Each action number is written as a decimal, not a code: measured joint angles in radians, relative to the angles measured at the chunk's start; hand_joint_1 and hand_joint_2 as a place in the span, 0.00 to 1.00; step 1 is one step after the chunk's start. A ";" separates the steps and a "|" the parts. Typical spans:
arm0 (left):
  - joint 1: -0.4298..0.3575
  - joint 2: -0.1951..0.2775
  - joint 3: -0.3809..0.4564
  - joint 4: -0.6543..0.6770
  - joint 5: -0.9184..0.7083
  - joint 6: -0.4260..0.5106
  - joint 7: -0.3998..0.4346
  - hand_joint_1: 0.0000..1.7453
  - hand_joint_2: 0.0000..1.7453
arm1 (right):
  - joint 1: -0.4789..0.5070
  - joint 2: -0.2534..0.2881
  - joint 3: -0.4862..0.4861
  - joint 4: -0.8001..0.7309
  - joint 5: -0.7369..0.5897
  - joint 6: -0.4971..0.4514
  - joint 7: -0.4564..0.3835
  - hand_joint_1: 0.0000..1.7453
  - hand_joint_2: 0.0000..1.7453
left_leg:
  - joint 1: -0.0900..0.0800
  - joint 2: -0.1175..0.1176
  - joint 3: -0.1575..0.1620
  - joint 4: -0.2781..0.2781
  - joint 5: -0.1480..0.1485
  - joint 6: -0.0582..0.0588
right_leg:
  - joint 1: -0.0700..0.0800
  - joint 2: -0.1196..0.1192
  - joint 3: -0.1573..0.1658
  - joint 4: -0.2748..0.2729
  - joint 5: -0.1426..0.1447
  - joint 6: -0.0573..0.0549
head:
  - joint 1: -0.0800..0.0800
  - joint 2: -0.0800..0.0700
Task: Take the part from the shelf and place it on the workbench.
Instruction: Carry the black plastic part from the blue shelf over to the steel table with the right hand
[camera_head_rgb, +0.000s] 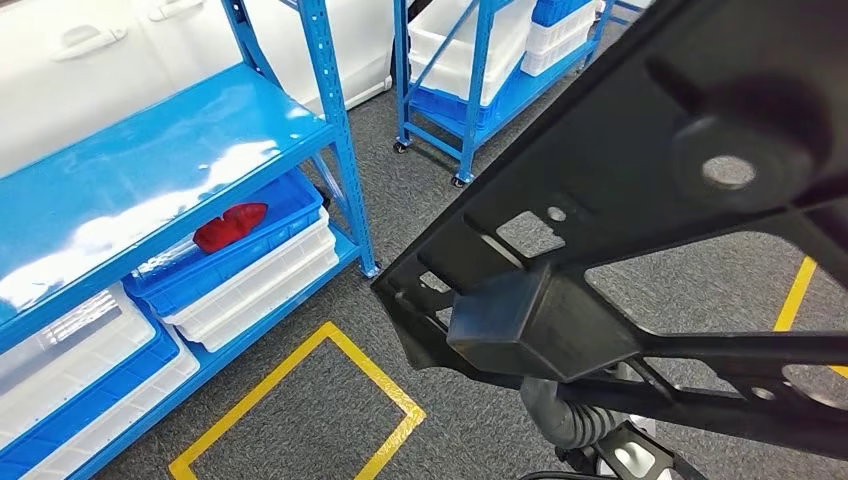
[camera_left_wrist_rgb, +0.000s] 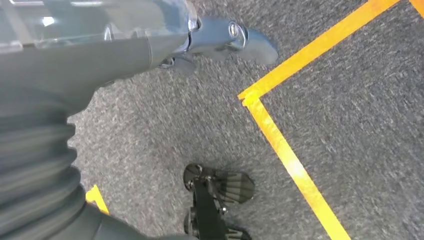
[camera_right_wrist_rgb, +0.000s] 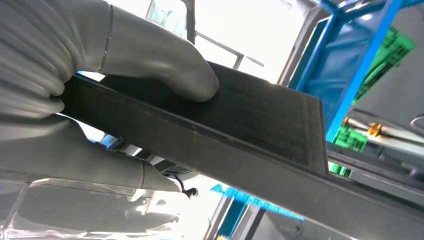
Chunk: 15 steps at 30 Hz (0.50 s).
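A large black plastic part (camera_head_rgb: 620, 200), a ribbed frame with holes and a boxy lug, hangs close under my head camera and covers the right half of that view. My right hand (camera_right_wrist_rgb: 100, 75) grips its flat edge (camera_right_wrist_rgb: 260, 125), thumb pressed on one face and fingers wrapped under the other. My left hand (camera_left_wrist_rgb: 220, 37) hangs beside me above the grey carpet and holds nothing. The blue shelf (camera_head_rgb: 150, 160) stands at the left, with its top board bare and glossy.
Under the shelf's top board sit blue and white bins, one holding a red object (camera_head_rgb: 230, 225). A second blue rack (camera_head_rgb: 480, 60) with bins stands behind. Yellow tape (camera_head_rgb: 300, 400) marks a rectangle on the carpet, and another yellow line (camera_head_rgb: 795, 295) runs at the right.
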 joint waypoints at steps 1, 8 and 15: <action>0.001 -0.004 0.000 0.000 -0.005 0.003 0.006 0.00 1.00 | 0.008 0.001 -0.006 -0.003 0.004 0.000 0.000 1.00 1.00 | 0.002 -0.019 -0.012 0.032 -0.023 -0.003 | -0.003 0.009 0.002 -0.004 0.002 -0.007 | 0.000 0.000; 0.014 -0.028 0.012 0.000 0.009 0.014 0.001 0.00 1.00 | 0.045 0.005 -0.031 0.000 -0.006 0.030 0.001 1.00 1.00 | 0.004 -0.090 -0.096 0.175 -0.035 -0.001 | -0.001 0.095 0.004 0.004 0.002 -0.015 | 0.000 0.000; 0.010 -0.056 0.027 0.000 0.017 0.021 0.000 0.00 1.00 | 0.045 0.004 -0.043 0.012 -0.020 0.036 0.001 1.00 1.00 | 0.005 -0.129 -0.026 -0.003 0.032 0.028 | -0.006 0.142 -0.018 0.025 -0.003 0.024 | 0.000 0.000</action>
